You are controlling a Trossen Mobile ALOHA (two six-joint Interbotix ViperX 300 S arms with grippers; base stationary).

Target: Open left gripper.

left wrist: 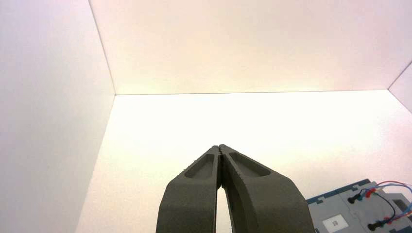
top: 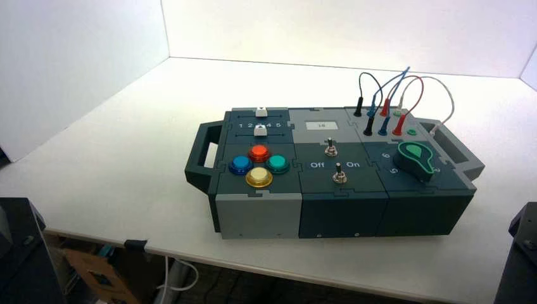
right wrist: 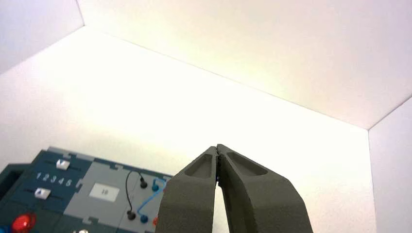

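Left gripper (left wrist: 219, 148) — from my station I read its two grey fingers (left wrist: 192, 194) pressed tip to tip, nothing between them. It hangs above the white table (left wrist: 243, 121), pointed at bare tabletop, with a corner of the box (left wrist: 359, 208) off to one side. In the high view only the arm's black boxy body (top: 19, 253) shows, at the near left corner, low and well apart from the box.

Right gripper (right wrist: 217, 147) — I log the same condition: fingers (right wrist: 257, 194) together at the tips, empty. It sits above the table with the box's far edge beneath it. In the high view its black body (top: 520, 253) shows at the near right edge, clear of the box.

Box (top: 329, 177) — dark teal and grey, a handle (top: 201, 155) at each end, standing slightly turned on the table.
- Left section: two white sliders (top: 260, 113) over a numbered scale; nearer me, four round buttons, red (top: 258, 152), blue (top: 240, 165), green (top: 277, 163), yellow (top: 259, 177).
- Middle section: a small white display (top: 323, 125), two metal toggle switches (top: 330, 150) with "Off" and "On" lettering.
- Right section: black, blue and red plugs with looping wires (top: 405, 85) at the far side; a green-topped knob (top: 416, 158) nearer me.
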